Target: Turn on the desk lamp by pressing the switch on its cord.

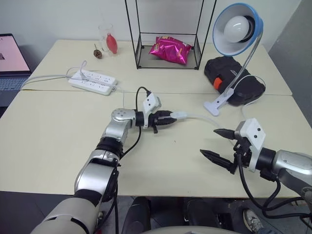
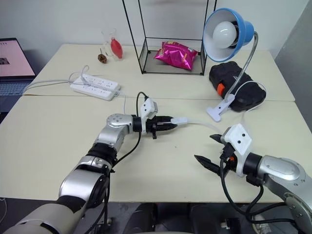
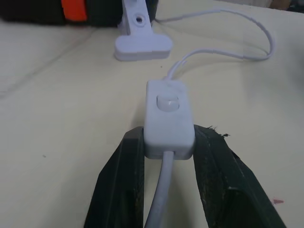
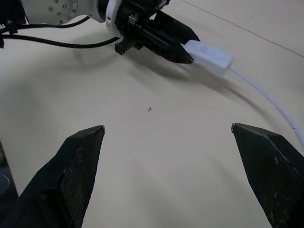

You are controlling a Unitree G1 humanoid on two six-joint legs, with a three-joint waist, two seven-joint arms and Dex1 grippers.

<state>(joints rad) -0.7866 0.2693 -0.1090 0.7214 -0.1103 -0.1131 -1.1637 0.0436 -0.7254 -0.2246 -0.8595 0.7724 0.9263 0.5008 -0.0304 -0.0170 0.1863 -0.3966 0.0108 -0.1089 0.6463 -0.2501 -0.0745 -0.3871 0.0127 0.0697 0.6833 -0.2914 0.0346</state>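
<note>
White switch (image 3: pixel 168 118) is clamped in the left hand (image 1: pixel 168 118), apparently raised off the worktop (image 1: pixel 58 146); right hand (image 1: pixel 218 144) spread wide, empty.

The switch (image 3: pixel 168 118) looks like smooth white plastic with a slight sheen, its round button glossier; the cord (image 3: pixel 159 204) is smooth white sheathing. The left gripper (image 1: pixel 168 118) has matt black fingers (image 3: pixel 121 185), finely textured. The tabletop (image 1: pixel 58 146) is a matt cream laminate. The desk lamp (image 1: pixel 237 29) has a glossy blue shade, frosted white bulb and shiny metal gooseneck. The far snack bag (image 1: pixel 170 49) is crinkled pink foil
</note>
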